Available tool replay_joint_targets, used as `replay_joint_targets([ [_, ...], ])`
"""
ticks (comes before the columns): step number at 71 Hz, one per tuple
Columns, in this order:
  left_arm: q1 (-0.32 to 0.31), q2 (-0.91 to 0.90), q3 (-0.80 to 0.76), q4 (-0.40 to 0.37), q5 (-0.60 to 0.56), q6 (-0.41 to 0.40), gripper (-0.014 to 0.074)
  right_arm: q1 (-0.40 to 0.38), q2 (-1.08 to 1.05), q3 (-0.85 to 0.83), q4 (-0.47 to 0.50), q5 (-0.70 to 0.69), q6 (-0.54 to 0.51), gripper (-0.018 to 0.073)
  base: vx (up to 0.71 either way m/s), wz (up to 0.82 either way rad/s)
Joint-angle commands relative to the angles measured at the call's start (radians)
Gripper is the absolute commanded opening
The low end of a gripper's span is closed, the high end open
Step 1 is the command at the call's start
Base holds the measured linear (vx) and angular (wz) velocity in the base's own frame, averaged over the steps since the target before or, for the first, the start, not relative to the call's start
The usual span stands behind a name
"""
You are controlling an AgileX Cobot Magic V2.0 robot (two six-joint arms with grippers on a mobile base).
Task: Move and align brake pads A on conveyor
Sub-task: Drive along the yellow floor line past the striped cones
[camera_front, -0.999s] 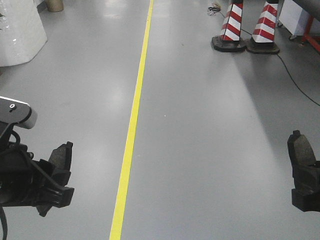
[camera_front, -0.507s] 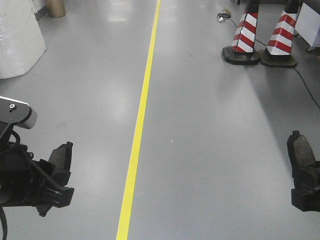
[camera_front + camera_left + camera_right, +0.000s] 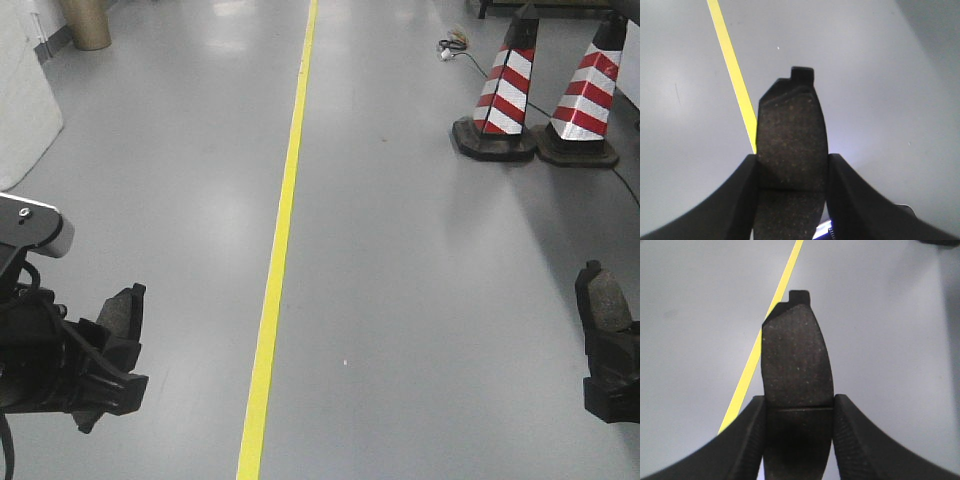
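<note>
Two brake pads are in view: one brake pad [image 3: 122, 312] in the left gripper [image 3: 105, 365], and a second brake pad [image 3: 606, 300] in the right gripper [image 3: 610, 375], so two grippers as well. Each wrist view shows a single pad, [image 3: 791, 140] and [image 3: 797, 360], clamped between two black fingers. Two red-and-white striped cones [image 3: 505, 90] [image 3: 590, 95] stand side by side on the grey floor [image 3: 420, 300]. One yellow line [image 3: 280, 240] runs along it. One brownish cylinder [image 3: 85, 22], possibly a cardboard drum, stands at the far left, cut off by the frame edge.
</note>
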Motion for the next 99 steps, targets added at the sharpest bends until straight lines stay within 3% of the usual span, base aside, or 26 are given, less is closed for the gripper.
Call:
replay_joint_targets([
  [1, -0.002, -0.017, -0.029, 0.011, -0.062, -0.009, 0.0083, -0.002, -0.004, -0.030, -0.015, -0.084, -0.008, 0.0069, 0.68, -0.04],
  [99, -0.002, -0.017, -0.029, 0.011, -0.062, -0.009, 0.0083, -0.002, -0.004, -0.030, -0.015, -0.084, -0.008, 0.0069, 0.70, -0.05],
])
